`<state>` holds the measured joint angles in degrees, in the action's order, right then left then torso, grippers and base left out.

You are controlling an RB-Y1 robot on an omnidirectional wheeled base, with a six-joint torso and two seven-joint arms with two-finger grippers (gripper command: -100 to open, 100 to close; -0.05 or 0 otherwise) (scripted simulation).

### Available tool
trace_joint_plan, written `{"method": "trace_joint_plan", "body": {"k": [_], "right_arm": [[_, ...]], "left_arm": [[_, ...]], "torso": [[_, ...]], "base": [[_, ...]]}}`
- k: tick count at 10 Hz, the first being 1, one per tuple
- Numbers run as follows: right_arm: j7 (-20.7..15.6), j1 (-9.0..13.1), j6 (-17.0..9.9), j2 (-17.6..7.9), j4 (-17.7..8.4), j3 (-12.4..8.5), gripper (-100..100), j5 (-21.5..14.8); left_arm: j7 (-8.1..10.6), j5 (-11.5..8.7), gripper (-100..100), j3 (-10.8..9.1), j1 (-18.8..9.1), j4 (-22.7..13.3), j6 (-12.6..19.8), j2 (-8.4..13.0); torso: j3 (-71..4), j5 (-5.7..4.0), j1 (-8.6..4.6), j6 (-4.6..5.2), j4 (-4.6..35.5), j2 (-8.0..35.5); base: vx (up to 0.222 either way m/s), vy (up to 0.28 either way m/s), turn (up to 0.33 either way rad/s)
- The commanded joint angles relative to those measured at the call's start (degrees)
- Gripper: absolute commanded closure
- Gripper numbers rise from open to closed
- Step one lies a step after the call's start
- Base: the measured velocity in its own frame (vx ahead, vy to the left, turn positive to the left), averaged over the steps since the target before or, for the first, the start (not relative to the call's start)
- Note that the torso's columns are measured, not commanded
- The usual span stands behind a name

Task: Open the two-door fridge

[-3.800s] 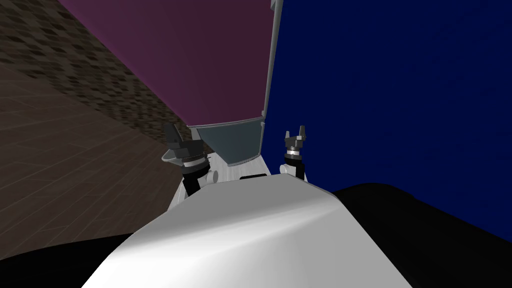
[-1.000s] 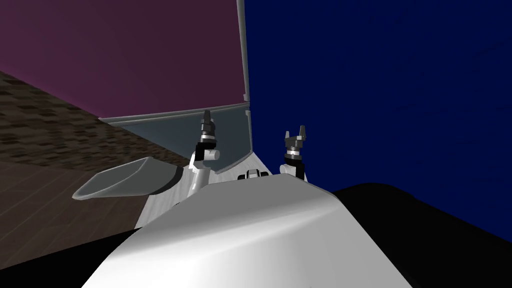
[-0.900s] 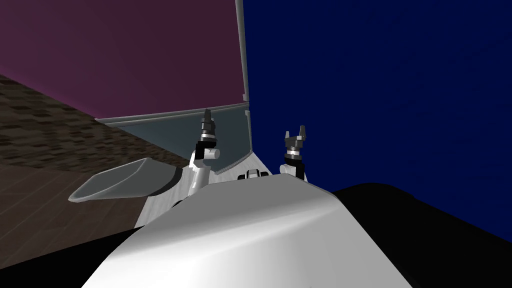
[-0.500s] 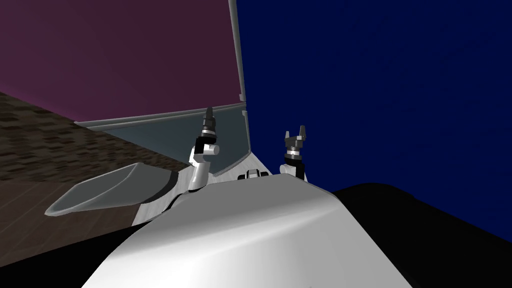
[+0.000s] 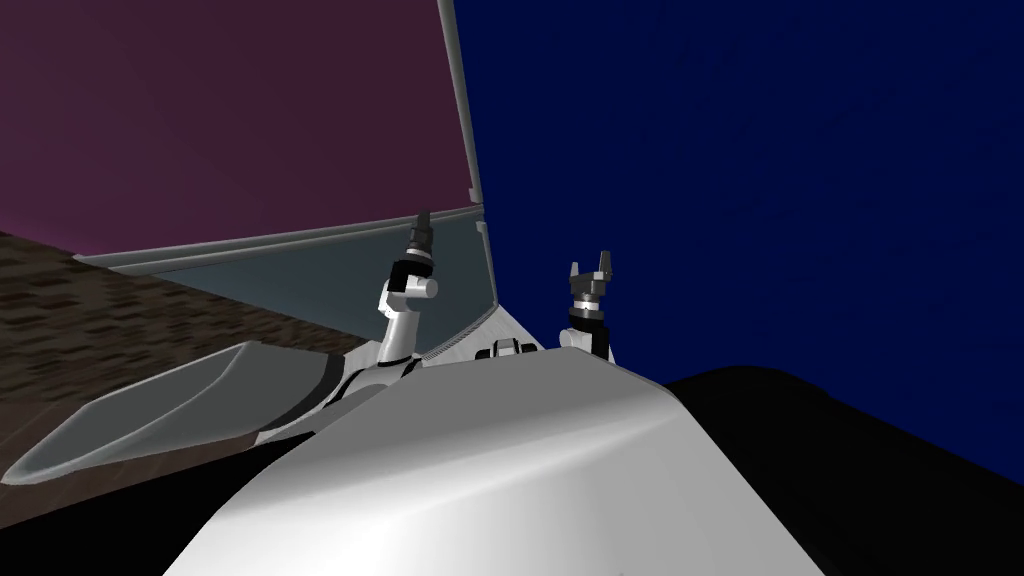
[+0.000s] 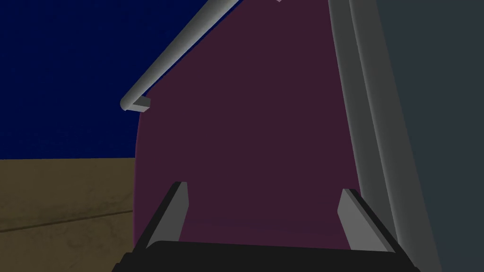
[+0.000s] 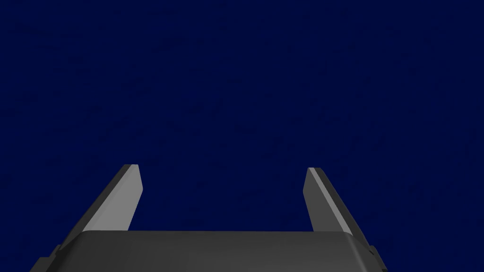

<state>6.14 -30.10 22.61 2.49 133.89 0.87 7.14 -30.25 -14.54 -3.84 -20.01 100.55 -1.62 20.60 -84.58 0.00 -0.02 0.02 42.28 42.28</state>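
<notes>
Close before the maroon fridge door (image 5: 250,110), the left gripper (image 5: 423,220) is hovering with its fingers spread wide, grasping nothing, near the lower end of the grey bar handle (image 6: 179,52). Off to the right, the right gripper (image 5: 591,263) is hanging released before a dark blue wall (image 5: 750,150).

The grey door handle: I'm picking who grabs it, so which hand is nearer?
Left. The left hand sits open close by the handle's lower end, facing the maroon door. The right hand, also open, is farther off to the side, in front of the blue surface.

Fridge (image 5: 250,110) — maroon door, grey bar handle (image 5: 459,100)
</notes>
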Motion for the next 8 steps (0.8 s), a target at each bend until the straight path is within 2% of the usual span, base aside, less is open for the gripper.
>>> {"method": "trace_joint_plan", "body": {"k": [1,2,3,4,5,6,7,8], "right_arm": [[0.0,0.0,0.0,0.0,0.0,0.0,0,0.0],[0.0,0.0,0.0,0.0,0.0,0.0,0,0.0],[0.0,0.0,0.0,0.0,0.0,0.0,0,0.0],[0.0,0.0,0.0,0.0,0.0,0.0,0,0.0],[0.0,0.0,0.0,0.0,0.0,0.0,0,0.0],[0.0,0.0,0.0,0.0,0.0,0.0,0,0.0],[0.0,0.0,0.0,0.0,0.0,0.0,0,0.0],[0.0,0.0,0.0,0.0,0.0,0.0,0,0.0]], "left_arm": [[-3.03,-2.1,-100,-0.23,-4.3,-4.0,3.4,1.6],[-3.03,-2.1,-100,-0.23,-5.4,-4.2,3.4,1.6],[-4.99,-3.4,-100,-0.31,-7.5,-6.4,5.5,2.6],[-4.99,-3.4,-100,-0.31,-8.4,-6.9,5.5,2.6],[-6.92,-4.6,-100,-0.38,-10.2,-8.9,7.6,3.6],[-6.92,-4.6,-100,-0.38,-11.4,-9.7,7.6,3.6],[-8.82,-5.9,-100,-0.45,-13.2,-11.6,9.7,4.5],[-8.82,-5.9,-100,-0.45,-14.3,-12.6,9.7,4.5]], "torso": [[0.0,0.01,0.02,-0.05,0.0,0.0],[0.0,0.01,0.02,-0.01,0.0,0.0],[0.0,0.01,0.02,-0.04,0.0,0.0],[0.0,0.00,0.01,0.00,0.0,0.0],[0.0,0.01,0.02,-0.04,0.0,0.0],[0.0,0.00,0.00,0.00,0.0,0.0],[0.0,0.01,0.03,-0.05,0.0,0.0],[0.0,0.01,0.01,0.00,0.0,0.0]], "base": [[0.003,0.007,-0.133],[0.003,0.008,-0.095],[0.003,0.006,-0.171],[0.002,0.008,-0.076],[0.003,0.004,-0.159],[0.002,0.007,-0.076],[0.002,0.006,-0.131],[0.002,0.007,-0.076]]}}
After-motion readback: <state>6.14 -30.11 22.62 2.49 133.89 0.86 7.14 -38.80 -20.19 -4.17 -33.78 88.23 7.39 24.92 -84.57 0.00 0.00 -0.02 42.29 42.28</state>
